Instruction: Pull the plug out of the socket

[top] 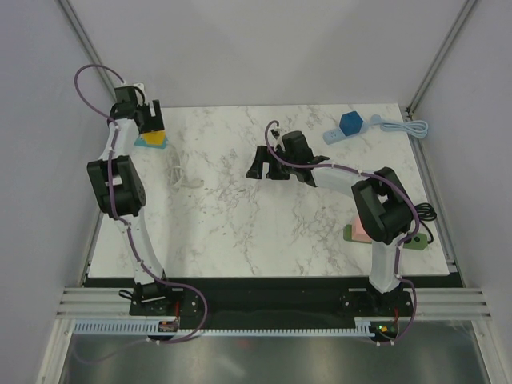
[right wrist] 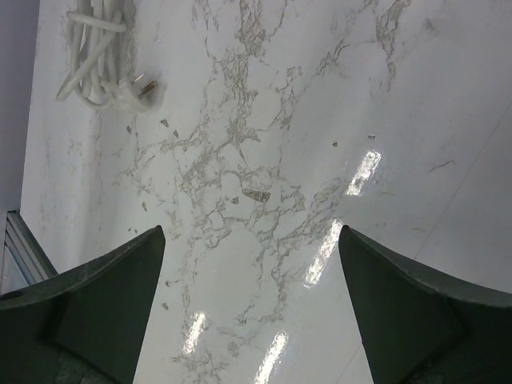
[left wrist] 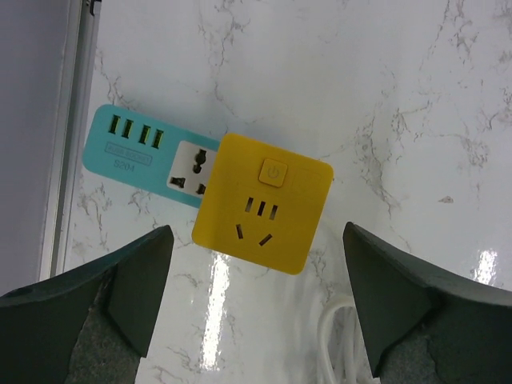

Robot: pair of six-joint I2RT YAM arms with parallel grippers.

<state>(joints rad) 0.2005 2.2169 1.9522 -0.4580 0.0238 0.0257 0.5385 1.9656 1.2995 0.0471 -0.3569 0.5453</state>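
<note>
A yellow cube plug [left wrist: 262, 202] sits plugged into a teal socket strip [left wrist: 132, 148] at the table's far left; in the top view the plug [top: 154, 141] lies just under my left gripper [top: 148, 120]. My left gripper [left wrist: 256, 232] is open and hovers above the plug, its fingers [left wrist: 136, 280] wide on either side and not touching it. My right gripper [top: 260, 164] is open and empty over bare marble at mid-table; in the right wrist view the right gripper [right wrist: 252, 232] has nothing between its fingers.
A coiled white cord [top: 182, 176] lies right of the yellow plug and shows in the right wrist view [right wrist: 96, 60]. A blue cube plug [top: 352, 122] sits on a light-blue strip [top: 334, 135] at the back right. A pink and green object [top: 356, 232] lies by the right edge.
</note>
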